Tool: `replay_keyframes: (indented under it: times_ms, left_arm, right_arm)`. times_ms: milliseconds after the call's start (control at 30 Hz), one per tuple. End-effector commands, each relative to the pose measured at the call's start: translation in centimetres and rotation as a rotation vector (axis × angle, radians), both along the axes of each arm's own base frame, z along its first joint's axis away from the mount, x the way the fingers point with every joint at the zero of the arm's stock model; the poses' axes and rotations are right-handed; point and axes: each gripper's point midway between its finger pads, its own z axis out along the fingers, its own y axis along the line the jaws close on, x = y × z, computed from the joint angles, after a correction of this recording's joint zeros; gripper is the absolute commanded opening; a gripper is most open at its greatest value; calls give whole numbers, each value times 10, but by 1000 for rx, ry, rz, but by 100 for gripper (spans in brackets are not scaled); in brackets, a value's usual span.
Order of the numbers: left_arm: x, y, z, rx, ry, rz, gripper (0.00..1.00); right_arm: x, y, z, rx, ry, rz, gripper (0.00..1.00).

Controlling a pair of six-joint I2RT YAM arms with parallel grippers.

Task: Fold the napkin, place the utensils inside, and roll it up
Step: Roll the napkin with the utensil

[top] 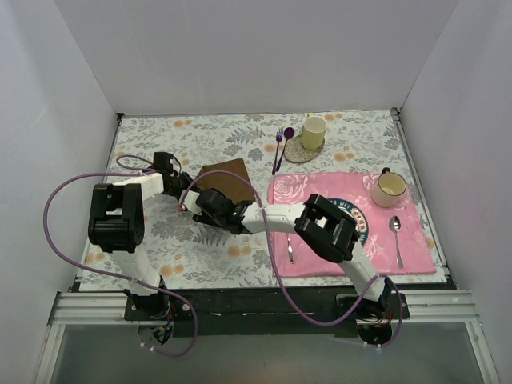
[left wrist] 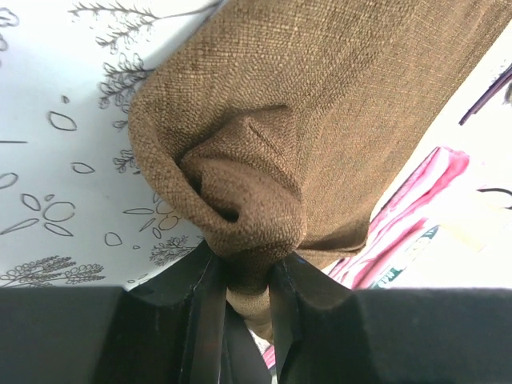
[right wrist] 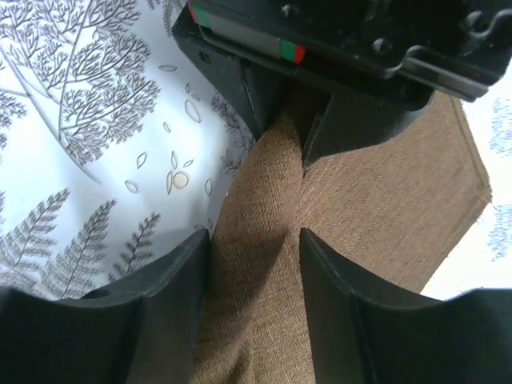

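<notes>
Napkin (top: 226, 176), brown cloth, lies at nine o'clock from the pink placemat (top: 416, 240). The left gripper (left wrist: 244, 272) is clamped on its bunched corner. The right gripper (right wrist: 254, 240) has fingers apart, astride a cloth ridge. It looks soft, light and limp, so corners seem best to pinch.

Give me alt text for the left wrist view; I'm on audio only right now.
The left gripper pinches a bunched fold of the brown napkin, which fills most of the frame. The white leaf-print tablecloth shows at left, and a strip of the pink placemat at lower right.
</notes>
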Motion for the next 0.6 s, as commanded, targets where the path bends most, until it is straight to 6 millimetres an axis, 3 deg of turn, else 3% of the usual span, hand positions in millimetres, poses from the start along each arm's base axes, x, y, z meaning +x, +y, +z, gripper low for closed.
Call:
replay_keyframes:
  times_ms: [0, 67, 100, 167, 200, 233, 300, 333, 367, 400, 433, 467, 567]
  left_arm:
    - [-26, 9, -22, 4, 127, 13, 0]
    - [-29, 6, -25, -17, 145, 3, 0]
    - [-27, 15, -26, -23, 147, 31, 0]
    - [-26, 18, -27, -25, 147, 37, 0]
    - [-25, 19, -27, -25, 143, 40, 0]
    - [-23, 21, -27, -23, 139, 42, 0]
    - [-18, 24, -21, -11, 119, 48, 10]
    - [-15, 26, -19, 4, 105, 53, 18]
    - [-12, 31, -16, 37, 86, 65, 34]
    - [-8, 34, -8, 56, 59, 71, 39]
    - [-6, 38, -6, 78, 47, 76, 43]
    - [-6, 43, -5, 107, 48, 84, 45]
    - [-4, 50, 2, 149, 22, 106, 49]
  right_arm:
    - [15, -1, -12, -48, -89, -33, 54]
    - [16, -1, -20, -58, -93, -35, 47]
    - [17, -1, -22, -62, -94, -31, 43]
    - [16, -2, -33, -94, -75, -16, 31]
    - [17, 7, -26, -79, -67, -6, 25]
    - [11, 10, -31, -78, -18, 15, 11]
    - [6, 13, -35, -79, 49, 34, 2]
    - [-3, 22, -35, -40, 118, 58, 1]
    - [-6, 12, -50, -80, 191, 54, 1]
    - [-8, 14, -52, -68, 237, 51, 1]
    - [-13, 25, -46, -24, 308, 93, 1]
    - [-13, 17, -57, -28, 388, 64, 1]
    - [-20, 27, -51, 61, 568, 94, 1]
